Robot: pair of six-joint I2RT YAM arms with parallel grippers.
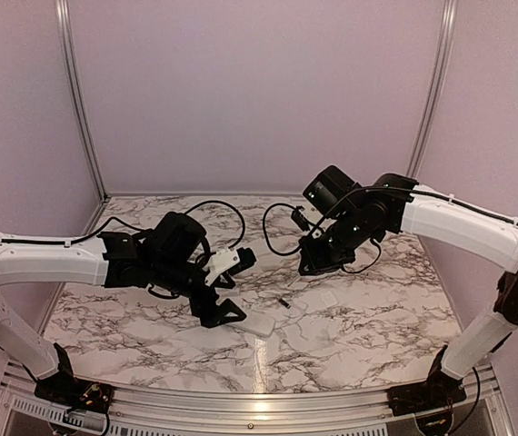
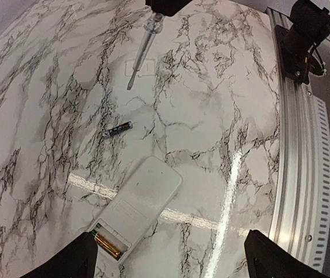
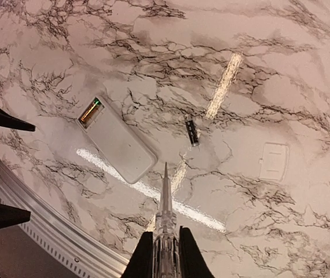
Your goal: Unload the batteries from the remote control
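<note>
The white remote control [image 2: 140, 200] lies flat on the marble table, back up, its battery recess open. One gold battery [image 2: 108, 245] sits in the recess. A second, dark battery [image 2: 117, 130] lies loose on the table beyond it. My left gripper [image 2: 171, 263] is open and empty, hovering over the remote's recess end, with one finger [image 2: 66, 260] beside the recess. My right gripper [image 3: 165, 240] is shut on a clear pointed tool [image 3: 165, 202], held above the table near the remote [image 3: 118, 142] and the loose battery [image 3: 192, 130]. The remote also shows in the top view [image 1: 259, 323].
The small flat white cover plate [image 3: 274, 160] lies on the table to the right of the loose battery; it also shows in the left wrist view [image 2: 140, 68]. A metal rail [image 2: 295, 174] runs along the table's near edge. Both arms' cables hang over the table's middle.
</note>
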